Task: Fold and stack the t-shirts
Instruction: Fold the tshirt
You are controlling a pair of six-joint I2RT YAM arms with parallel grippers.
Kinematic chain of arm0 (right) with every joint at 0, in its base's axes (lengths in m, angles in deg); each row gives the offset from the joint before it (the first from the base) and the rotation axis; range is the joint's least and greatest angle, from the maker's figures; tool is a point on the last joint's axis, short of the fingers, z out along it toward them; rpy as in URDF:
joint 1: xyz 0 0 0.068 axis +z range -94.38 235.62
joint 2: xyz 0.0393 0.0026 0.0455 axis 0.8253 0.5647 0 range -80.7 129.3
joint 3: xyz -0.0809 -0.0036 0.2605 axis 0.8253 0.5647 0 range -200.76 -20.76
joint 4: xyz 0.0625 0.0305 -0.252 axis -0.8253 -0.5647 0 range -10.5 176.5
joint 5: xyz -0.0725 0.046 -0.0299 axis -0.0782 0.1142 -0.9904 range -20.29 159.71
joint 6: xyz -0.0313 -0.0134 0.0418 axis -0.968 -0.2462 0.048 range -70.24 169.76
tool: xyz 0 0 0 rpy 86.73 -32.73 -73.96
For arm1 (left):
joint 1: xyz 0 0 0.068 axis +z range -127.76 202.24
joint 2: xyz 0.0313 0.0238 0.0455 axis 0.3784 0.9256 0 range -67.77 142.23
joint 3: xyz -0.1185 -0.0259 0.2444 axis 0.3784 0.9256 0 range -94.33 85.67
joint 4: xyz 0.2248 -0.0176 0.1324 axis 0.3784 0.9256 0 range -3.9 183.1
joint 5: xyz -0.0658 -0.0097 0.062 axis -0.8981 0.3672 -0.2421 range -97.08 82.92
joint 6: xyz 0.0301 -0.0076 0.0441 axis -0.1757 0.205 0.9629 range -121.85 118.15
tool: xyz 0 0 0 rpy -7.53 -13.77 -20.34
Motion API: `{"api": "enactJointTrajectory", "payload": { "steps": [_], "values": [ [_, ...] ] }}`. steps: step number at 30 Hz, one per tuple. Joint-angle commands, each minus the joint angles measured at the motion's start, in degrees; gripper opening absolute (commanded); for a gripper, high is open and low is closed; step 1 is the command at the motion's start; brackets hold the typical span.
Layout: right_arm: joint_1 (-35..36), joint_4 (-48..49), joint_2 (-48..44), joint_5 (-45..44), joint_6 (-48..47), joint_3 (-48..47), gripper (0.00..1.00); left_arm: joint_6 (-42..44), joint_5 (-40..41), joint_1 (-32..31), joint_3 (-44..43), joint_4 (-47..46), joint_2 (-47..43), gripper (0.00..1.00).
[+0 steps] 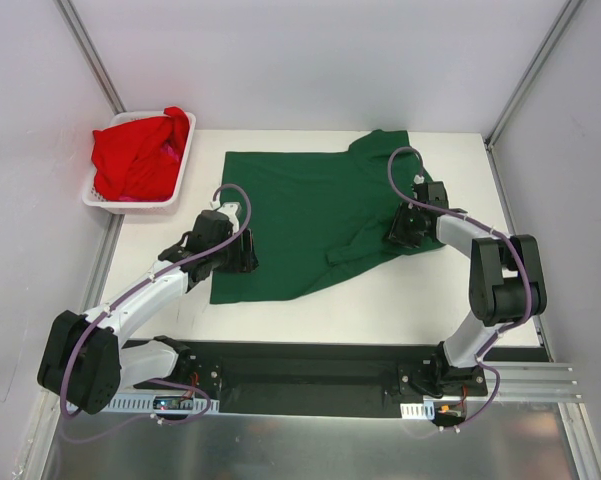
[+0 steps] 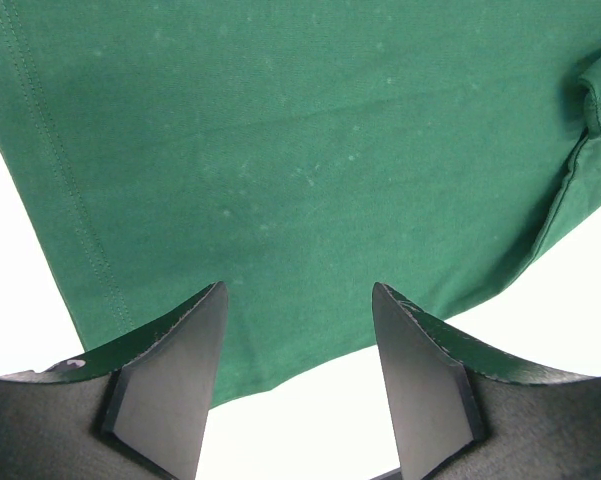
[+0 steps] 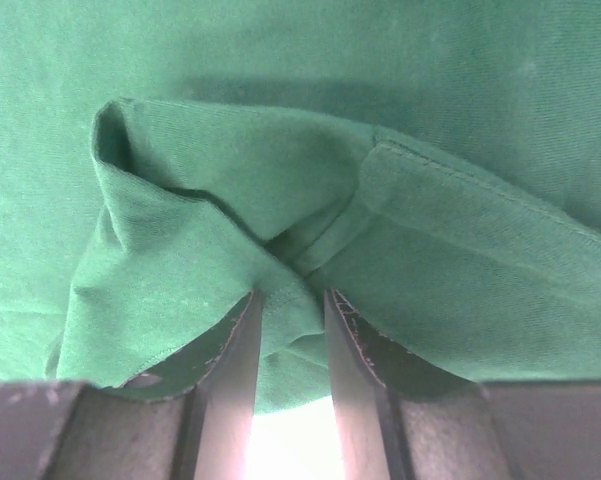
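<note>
— What colour is the spread-out t-shirt [image 1: 300, 215]?
— Plain dark green, no print, with matching green stitching in a line along the hem.
— And the heap in the basket [image 1: 145, 205]?
— Red garments [image 1: 140, 155], bright and plain too. The basket is white, its sides slotted.
— The table [image 1: 380, 310]?
— White. The left arm [image 1: 140, 295] and right arm [image 1: 500, 275] are white and black, with purple cables [image 1: 230, 190] looped over them.

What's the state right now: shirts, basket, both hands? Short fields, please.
green t-shirt: spread on the table, one sleeve folded inward
red t-shirt: bunched in the white basket, far left
left hand: open over the green hem, holding nothing
right hand: closing on the folded sleeve
stack: not started
</note>
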Motion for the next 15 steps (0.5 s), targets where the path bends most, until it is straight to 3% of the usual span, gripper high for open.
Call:
{"api": "enactJointTrajectory", "payload": {
  "steps": [1,4,7,15],
  "values": [
    [-0.32,0.01,0.57,1.24,-0.25,-0.83,0.32,-0.1,0.8,0.54,-1.9,0.11,-0.76,0.59],
    [-0.32,0.36,0.83,2.03,-0.07,-0.92,0.12,-0.1,0.8,0.54,-2.08,0.2,-0.67,0.6],
    [-0.33,0.36,0.83,2.3,-0.16,-0.92,0.01,-0.18,0.71,0.54,-2.16,0.2,-0.67,0.6],
    [-0.33,-0.43,-2.49,1.86,-0.25,-0.57,0.01,-0.62,0.18,0.54,-1.55,0.98,-2.07,0.6]
  ]
}}
